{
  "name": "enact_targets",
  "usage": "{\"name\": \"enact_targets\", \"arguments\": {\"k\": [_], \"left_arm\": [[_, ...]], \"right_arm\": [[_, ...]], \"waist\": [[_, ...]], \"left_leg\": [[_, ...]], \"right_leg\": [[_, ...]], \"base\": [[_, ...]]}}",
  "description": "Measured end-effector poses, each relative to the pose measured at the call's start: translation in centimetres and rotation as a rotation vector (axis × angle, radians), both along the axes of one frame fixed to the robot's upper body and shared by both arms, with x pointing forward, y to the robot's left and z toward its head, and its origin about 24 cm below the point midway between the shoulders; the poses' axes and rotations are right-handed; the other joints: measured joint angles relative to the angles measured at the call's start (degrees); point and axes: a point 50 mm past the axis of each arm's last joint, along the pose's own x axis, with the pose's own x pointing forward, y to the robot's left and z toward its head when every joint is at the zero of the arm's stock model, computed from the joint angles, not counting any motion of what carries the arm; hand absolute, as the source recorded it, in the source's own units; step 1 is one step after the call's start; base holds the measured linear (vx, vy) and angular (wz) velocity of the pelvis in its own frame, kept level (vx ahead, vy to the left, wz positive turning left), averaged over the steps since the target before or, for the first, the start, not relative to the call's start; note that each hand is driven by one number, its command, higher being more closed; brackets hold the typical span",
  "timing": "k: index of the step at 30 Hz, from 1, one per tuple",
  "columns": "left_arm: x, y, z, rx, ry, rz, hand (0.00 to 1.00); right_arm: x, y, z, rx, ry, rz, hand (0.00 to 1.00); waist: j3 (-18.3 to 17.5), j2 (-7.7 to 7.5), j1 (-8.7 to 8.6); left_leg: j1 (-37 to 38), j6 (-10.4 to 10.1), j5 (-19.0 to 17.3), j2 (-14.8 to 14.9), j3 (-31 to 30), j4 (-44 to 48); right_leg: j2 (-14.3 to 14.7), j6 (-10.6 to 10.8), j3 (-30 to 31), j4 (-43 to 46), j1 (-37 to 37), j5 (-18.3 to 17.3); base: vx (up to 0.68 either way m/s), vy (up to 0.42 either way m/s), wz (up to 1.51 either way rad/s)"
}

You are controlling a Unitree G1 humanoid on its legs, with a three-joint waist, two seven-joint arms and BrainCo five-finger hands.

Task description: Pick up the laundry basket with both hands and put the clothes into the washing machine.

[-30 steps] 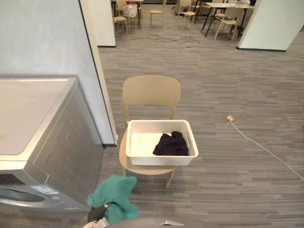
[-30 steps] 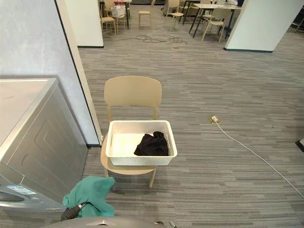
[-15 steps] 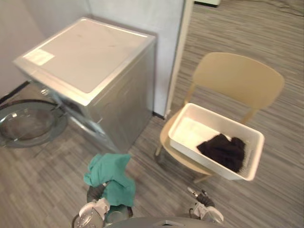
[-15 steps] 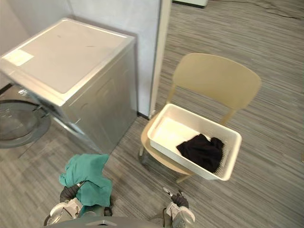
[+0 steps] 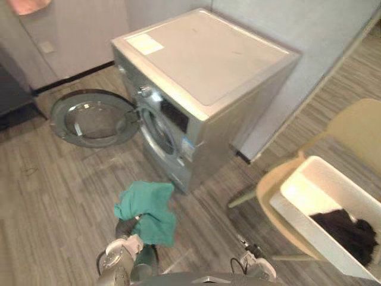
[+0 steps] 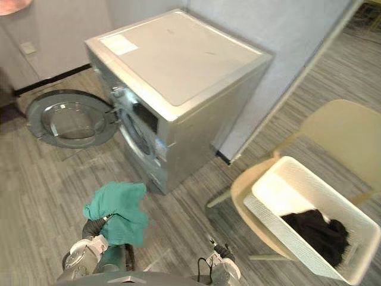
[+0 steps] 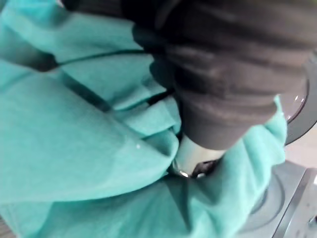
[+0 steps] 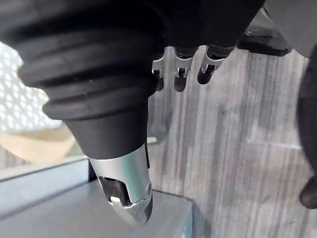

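My left hand [image 5: 125, 228] is shut on a teal garment [image 5: 146, 207], which hangs bunched above the floor in front of the silver washing machine [image 5: 205, 65]. In the left wrist view the teal garment [image 7: 89, 148] wraps round the hand [image 7: 223, 74]. The machine's round door [image 5: 94, 119] stands swung open to its left, and the drum opening [image 6: 136, 131] faces me. A white laundry basket [image 6: 275, 193] rests on a beige chair [image 6: 342, 128] at the right, with a black garment [image 6: 315, 233] inside. Low and near my body, my right hand [image 8: 181, 74] is open and holds nothing.
A grey wall panel [image 5: 309, 24] rises behind the machine, next to the chair. A pale wall with a socket [image 5: 44, 46] is at the far left. Wood-look floor [image 5: 53, 196] stretches between me and the open door.
The camera has swung left: the washing machine and its open door now sit in the middle, the chair and basket at the right edge. My left hand still holds the teal garment.
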Motion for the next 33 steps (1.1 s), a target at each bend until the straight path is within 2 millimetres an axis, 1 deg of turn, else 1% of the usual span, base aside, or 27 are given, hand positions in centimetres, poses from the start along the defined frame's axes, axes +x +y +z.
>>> {"name": "enact_targets", "arguments": {"k": [1,2,3,4,5,6,7,9,10,11,12,13,14,16,17,18,19,20,22,23,24,26,28,30,31,32,33], "left_arm": [[0.1,0.0,0.0,0.005,-0.001,-0.002,1.00],[-0.2,0.1,0.0,0.023,0.008,-0.008,1.00],[-0.6,0.5,0.0,0.049,0.019,-0.001,1.00],[-0.8,0.8,-0.1,0.063,0.028,0.000,1.00],[-1.1,1.2,-0.2,0.077,0.037,-0.002,1.00],[-1.2,1.4,-0.2,0.084,0.039,-0.004,1.00],[-1.3,1.2,-0.3,0.092,0.046,-0.021,1.00],[-1.3,0.4,-0.4,0.085,0.050,-0.047,1.00],[-1.3,-0.3,-0.5,0.076,0.053,-0.070,1.00],[-1.3,-0.5,-0.5,0.072,0.054,-0.072,1.00],[-1.3,-1.0,-0.5,0.054,0.052,-0.070,1.00],[-1.2,-1.3,-0.5,0.042,0.047,-0.070,1.00],[-1.2,-1.4,-0.5,0.039,0.046,-0.071,1.00],[-1.3,-1.4,-0.6,0.051,0.052,-0.081,1.00],[-1.2,-1.5,-0.6,0.051,0.051,-0.084,1.00],[-1.2,-2.2,-0.7,0.044,0.055,-0.114,1.00],[-1.2,-2.6,-0.6,0.042,0.051,-0.134,1.00],[-1.0,-3.0,-0.5,0.042,0.041,-0.161,1.00],[-0.4,-3.2,-0.1,0.040,0.012,-0.176,1.00],[-0.3,-3.0,0.0,0.040,0.003,-0.172,1.00],[-0.3,-2.7,0.0,0.041,0.004,-0.160,1.00],[-0.4,-2.2,0.0,0.046,0.008,-0.134,1.00],[-0.5,-1.7,-0.1,0.048,0.014,-0.109,1.00],[-1.2,-0.7,-0.4,0.056,0.043,-0.039,1.00],[-1.3,-0.6,-0.4,0.058,0.047,-0.032,1.00],[-1.9,-0.2,-0.5,0.064,0.060,-0.009,1.00],[-2.5,-0.1,-0.4,0.064,0.066,0.011,1.00]], "right_arm": [[-0.1,0.0,0.0,0.003,-0.002,-0.009,0.00],[0.0,-0.1,0.2,-0.003,-0.013,-0.021,0.00],[0.2,0.2,0.5,-0.006,-0.033,0.000,0.00],[0.7,0.3,0.8,-0.013,-0.050,0.023,0.00],[1.5,0.5,1.4,-0.027,-0.088,0.052,0.00],[1.8,0.6,1.8,-0.037,-0.118,0.063,0.00],[2.2,0.3,2.4,-0.061,-0.162,0.065,0.00],[2.4,0.1,2.9,-0.073,-0.191,0.066,0.00],[1.5,-0.1,2.6,-0.074,-0.170,0.062,0.00],[1.4,-0.1,2.5,-0.073,-0.165,0.061,0.00],[0.8,-0.2,2.3,-0.075,-0.148,0.058,0.00],[0.5,-0.3,2.3,-0.077,-0.141,0.058,0.00],[0.6,-0.3,2.3,-0.076,-0.142,0.060,0.00],[0.7,-0.1,2.3,-0.074,-0.145,0.070,0.00],[0.8,-0.1,2.3,-0.075,-0.147,0.067,0.00],[0.7,-0.3,2.3,-0.078,-0.148,0.056,0.00],[0.5,-0.3,2.3,-0.078,-0.142,0.052,0.00],[0.6,-0.3,2.3,-0.076,-0.145,0.051,0.00],[0.7,-0.2,2.3,-0.072,-0.147,0.042,0.00],[0.3,-0.6,2.3,-0.084,-0.137,0.030,0.00],[-0.5,-0.6,2.1,-0.084,-0.114,0.023,0.00],[-1.4,-0.4,1.8,-0.075,-0.084,0.024,0.00],[-2.1,-0.6,1.6,-0.073,-0.061,-0.003,0.00],[-2.2,-1.0,1.9,-0.094,-0.059,-0.026,0.00],[-2.2,-1.0,2.0,-0.095,-0.062,-0.026,0.00],[-2.1,-1.0,2.0,-0.098,-0.063,-0.027,0.00],[-2.2,-1.2,2.0,-0.109,-0.062,-0.024,0.00]], "waist": [[0.0,0.10,-0.03],[0.3,0.58,-0.11],[1.2,1.56,-0.13],[1.3,1.67,-0.12],[1.3,0.77,-0.24],[1.4,-0.50,-0.35],[1.6,-2.23,-1.09],[1.7,-2.34,-2.10],[1.8,-2.09,-3.24],[1.8,-2.01,-3.40],[1.8,-1.74,-4.02],[1.7,-1.68,-3.94],[1.7,-1.68,-3.79],[0.7,-2.34,-3.59],[0.1,-2.88,-3.55],[-1.0,-0.45,-3.74],[-1.9,0.33,-3.85],[-2.5,1.31,-4.78],[-2.5,2.80,-5.31],[-2.3,3.80,-5.01],[-2.2,4.03,-4.44],[-1.9,3.26,-4.17],[-1.8,2.95,-3.80],[-1.5,2.32,-2.87],[-1.4,2.23,-2.84],[-1.7,1.68,-2.57],[-2.0,1.91,-2.19]], "left_leg": [[0.3,0.7,-0.1,-1.1,-0.5,-0.3],[2.4,2.4,-0.7,-2.5,-0.7,-1.5],[4.4,4.0,-1.8,-2.6,-2.4,-2.2],[5.5,4.5,-1.9,-2.6,-2.9,-2.8],[8.0,5.5,-1.5,-3.3,-3.2,-5.3],[9.8,5.6,-1.4,-4.7,-3.2,-7.8],[12.2,6.3,-1.0,-6.8,-2.6,-11.4],[13.7,6.6,-0.9,-7.5,-1.5,-13.3],[15.2,6.7,-0.7,-7.5,-0.4,-15.1],[15.5,6.5,-0.6,-7.5,-0.3,-15.5],[17.0,5.9,0.6,-7.3,-0.2,-17.2],[18.2,5.1,0.7,-7.3,-0.2,-18.3],[18.7,4.4,0.2,-7.0,-0.2,-18.3],[21.3,2.2,-3.1,-6.2,-0.5,-18.0],[22.4,1.6,-4.0,-5.8,-0.5,-17.9],[23.8,0.5,-5.3,-3.3,-0.7,-18.1],[24.2,0.1,-5.3,-2.4,-0.6,-17.7],[23.6,-0.1,-5.2,-0.8,-0.8,-13.4],[18.6,-0.6,-4.0,3.7,-2.1,4.2],[13.3,-1.1,1.4,6.4,-4.6,18.3],[9.1,-2.8,3.6,7.8,-6.5,29.7],[4.2,-2.5,3.4,8.5,-6.3,37.4],[0.6,-0.1,1.8,10.8,-4.9,35.1],[-0.6,2.0,0.3,11.9,-6.3,21.2],[-0.4,2.0,0.3,11.8,-6.8,19.4],[2.1,2.0,0.5,10.5,-10.6,9.2],[5.1,2.6,1.7,9.5,-16.4,0.0]], "right_leg": [[-1.0,-3.4,0.7,1.1,-0.1,2.7],[-2.4,-11.5,5.9,3.9,-1.2,8.9],[-0.2,-13.0,17.2,11.8,-5.6,3.6],[2.5,-8.8,22.8,16.8,-8.5,-3.2],[8.6,-5.9,30.3,24.8,-13.4,-12.5],[12.5,-5.0,33.0,29.1,-16.5,-17.3],[17.0,-5.3,32.5,32.7,-21.0,-22.0],[20.0,-5.2,29.6,31.2,-25.0,-25.0],[20.7,-5.0,25.7,25.2,-26.7,-25.8],[20.8,-5.0,24.8,23.3,-26.8,-25.8],[21.3,-4.7,22.7,15.5,-26.9,-25.3],[22.0,-4.7,21.8,7.4,-26.8,-23.2],[22.7,-5.0,21.8,4.1,-26.8,-21.7],[24.7,-7.7,23.0,-3.8,-25.3,-16.4],[25.3,-9.6,23.3,-3.8,-24.8,-14.7],[27.5,-9.0,22.6,-3.1,-23.7,-17.2],[28.4,-8.9,22.2,-2.8,-23.4,-18.5],[29.9,-8.9,21.7,-2.9,-22.0,-20.0],[33.2,-9.4,21.5,-5.4,-17.5,-21.2],[35.7,-9.6,22.3,-7.4,-14.0,-21.8],[37.0,-9.5,24.4,-8.5,-11.3,-22.5],[37.3,-9.4,27.4,-10.3,-8.1,-22.6],[37.3,-8.6,30.6,-12.5,-6.0,-22.1],[36.0,-7.2,38.0,-13.0,-5.3,-21.6],[35.9,-6.9,38.8,-12.9,-5.3,-21.6],[34.8,-5.1,42.8,-12.8,-6.1,-21.8],[34.7,-3.8,47.2,-12.4,-6.7,-22.3]], "base": [[0.05,0.328,0.78],[0.12,0.351,0.58],[0.12,0.335,0.47],[0.13,0.287,0.35],[0.08,0.178,0.33],[0.12,0.185,0.50],[0.08,0.097,0.41],[0.19,0.015,0.62],[0.20,-0.018,0.78],[0.23,-0.047,0.87],[0.28,-0.063,0.60],[0.35,-0.079,0.52],[0.34,-0.083,0.18],[0.42,-0.135,-0.02],[0.49,-0.167,-0.13],[0.41,-0.126,-0.14],[0.52,-0.134,-0.07],[0.52,-0.153,-0.03],[0.50,-0.149,-0.20],[0.44,-0.067,-0.64],[0.42,-0.031,-0.78],[0.37,0.056,-0.96],[0.32,0.147,-0.98],[0.20,0.273,-1.34],[0.14,0.368,-1.56],[0.12,0.420,-1.54],[0.12,0.446,-1.72]]}}
